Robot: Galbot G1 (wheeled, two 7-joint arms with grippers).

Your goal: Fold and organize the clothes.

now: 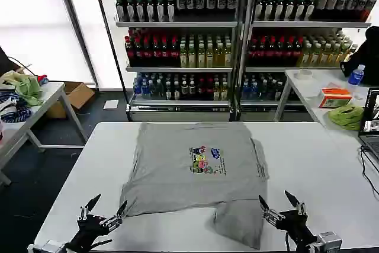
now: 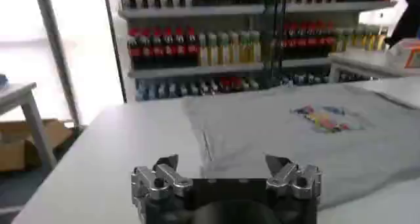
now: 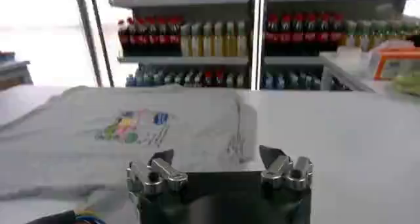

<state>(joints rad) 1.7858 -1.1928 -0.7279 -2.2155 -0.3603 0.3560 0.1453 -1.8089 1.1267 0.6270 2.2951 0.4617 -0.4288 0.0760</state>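
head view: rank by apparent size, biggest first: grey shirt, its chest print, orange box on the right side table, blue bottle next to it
1. grey shirt, by far the largest.
2. chest print.
3. orange box.
4. blue bottle, smallest.

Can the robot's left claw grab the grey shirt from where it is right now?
Probably yes. The left gripper hovers open at the near edge of the white table, right beside the grey T-shirt's near left corner. Nothing lies between them, so a short move should reach the cloth.
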